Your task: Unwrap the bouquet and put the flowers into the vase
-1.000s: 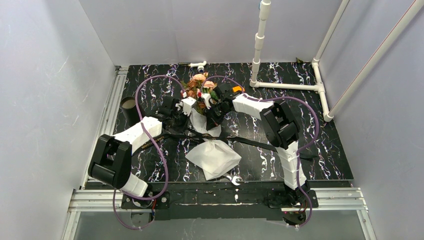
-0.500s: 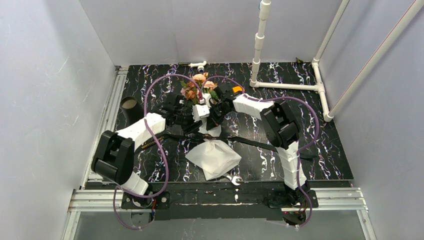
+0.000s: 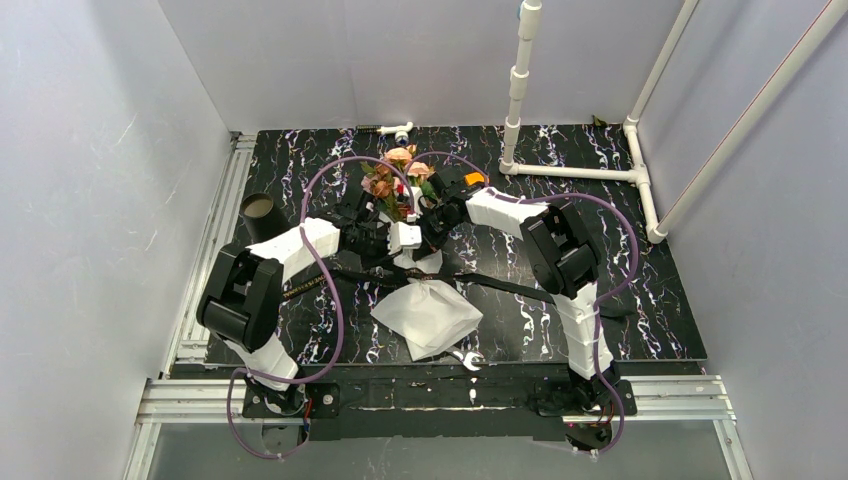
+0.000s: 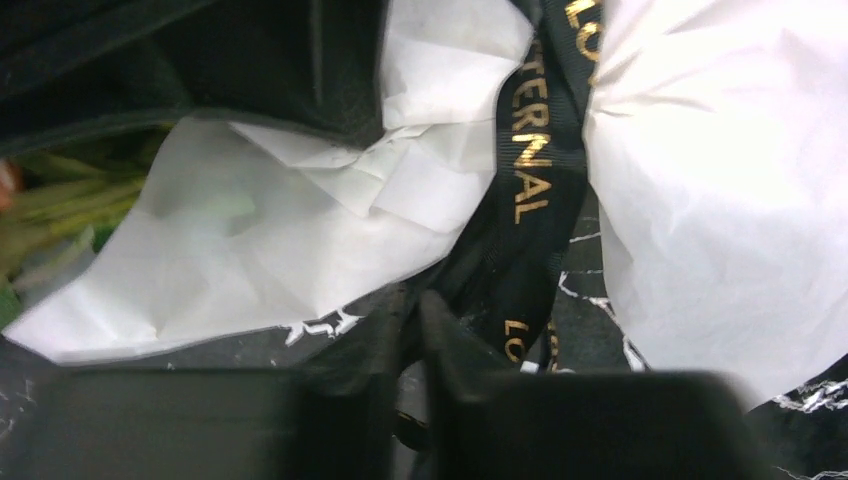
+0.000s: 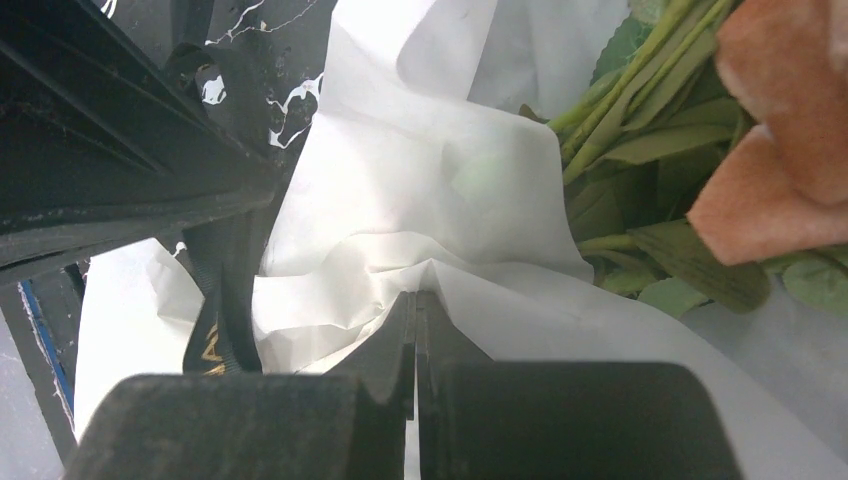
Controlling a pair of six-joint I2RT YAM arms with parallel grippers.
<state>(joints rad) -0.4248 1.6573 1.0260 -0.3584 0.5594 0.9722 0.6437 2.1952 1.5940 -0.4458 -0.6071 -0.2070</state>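
- Lower end of the bouquet's white wrap, flared, at the near table (image 3: 650, 300) edge.
- Left gripper (image 4: 413, 305): jaws nearly together against the black ribbon (image 4: 525, 170); cannot tell if gripping.
- Right gripper (image 5: 415, 300): jaws clenched on the white wrap (image 5: 420, 190).
- Bouquet (image 3: 400, 155): mid-table, blooms pointing away.
- Vase (image 3: 258, 210): upright at the left edge, well apart.

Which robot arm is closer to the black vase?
Left. The left arm passes just right of the vase, reaching to the bouquet. The right arm comes in from the bouquet's other side, farther from the vase.
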